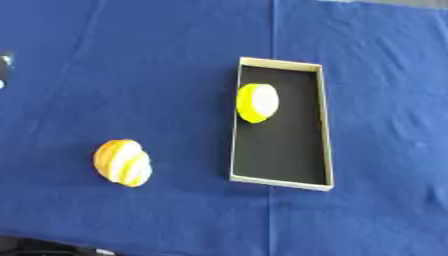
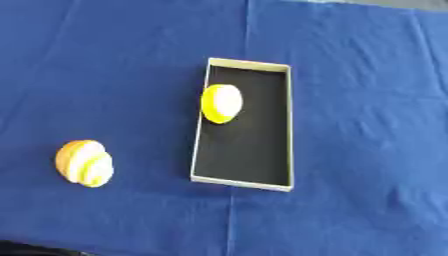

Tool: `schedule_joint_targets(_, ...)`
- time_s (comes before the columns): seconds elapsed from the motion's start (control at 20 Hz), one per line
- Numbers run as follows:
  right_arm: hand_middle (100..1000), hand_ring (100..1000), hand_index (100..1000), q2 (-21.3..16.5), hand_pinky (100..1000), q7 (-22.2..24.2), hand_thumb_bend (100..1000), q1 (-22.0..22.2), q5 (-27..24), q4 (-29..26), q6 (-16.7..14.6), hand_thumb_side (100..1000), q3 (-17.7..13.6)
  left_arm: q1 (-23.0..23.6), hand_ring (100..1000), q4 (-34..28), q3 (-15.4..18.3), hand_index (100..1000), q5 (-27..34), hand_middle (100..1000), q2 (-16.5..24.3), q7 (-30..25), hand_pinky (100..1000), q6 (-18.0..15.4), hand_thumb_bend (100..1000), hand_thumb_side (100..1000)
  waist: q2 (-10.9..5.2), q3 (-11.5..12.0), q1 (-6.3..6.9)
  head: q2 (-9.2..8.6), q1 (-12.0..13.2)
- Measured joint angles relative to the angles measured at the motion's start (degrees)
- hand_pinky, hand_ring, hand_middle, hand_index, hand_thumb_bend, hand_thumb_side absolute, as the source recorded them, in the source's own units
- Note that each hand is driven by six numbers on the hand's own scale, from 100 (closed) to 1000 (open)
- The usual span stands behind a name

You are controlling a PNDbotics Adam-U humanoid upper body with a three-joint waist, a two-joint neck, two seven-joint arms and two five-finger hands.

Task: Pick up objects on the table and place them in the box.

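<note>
- Box [image 1: 325,130], centre-right of frame: long axis runs up-down, pale rim, black floor.
- Yellow-and-white round piece [image 1: 257,102] inside, against its left wall.
- Orange-and-white striped piece [image 1: 122,162] lower left on the table [image 1: 131,65].
- A bit of one robot hand shows at the left edge.

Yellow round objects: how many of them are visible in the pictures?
2. One yellow object lies in the box, against its left wall. The other, orange-striped, lies on the blue cloth left of the box. None seems hidden.

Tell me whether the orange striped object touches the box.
Apart. The left eye view shows blue cloth between the orange striped object and the box.
</note>
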Motion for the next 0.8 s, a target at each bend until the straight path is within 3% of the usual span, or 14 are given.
schedule_joint_targets(0.25, 816, 905, 884, 0.1, 795, -0.1, 100, -0.5, -0.6, 0.0, 0.1, 408, -0.4, -3.4, 895, 0.2, -4.0, 928, -1.9, 827, 0.8, -7.1, 851, -2.1, 308, 365, 0.0, -0.3, 0.0, 0.39, 0.7)
schedule_joint_targets(0.45, 816, 905, 884, 0.1, 795, -0.1, 100, -0.5, -1.1, 0.0, 0.1, 413, -0.4, -6.3, 896, 1.4, -7.2, 925, -2.3, 825, 0.7, -9.8, 861, -3.1, 297, 394, -0.06, -0.5, 0.07, 0.49, 0.9)
schedule_joint_targets(0.65, 815, 904, 882, 0.1, 795, 0.0, 100, -1.0, -1.6, 0.0, 0.0, 416, -0.4, -9.1, 910, 2.6, -10.8, 928, -2.6, 827, 0.5, -12.5, 869, -4.3, 376, 438, -0.09, -0.7, 0.09, 0.49, -0.3)
schedule_joint_targets(0.8, 815, 904, 882, 0.1, 794, 0.2, 100, -1.0, -1.9, 0.0, -0.2, 424, -0.4, -10.5, 914, 3.4, -12.9, 932, -3.3, 829, -0.1, -14.8, 875, -5.1, 404, 389, -0.1, -0.8, 0.11, 0.48, -1.3)
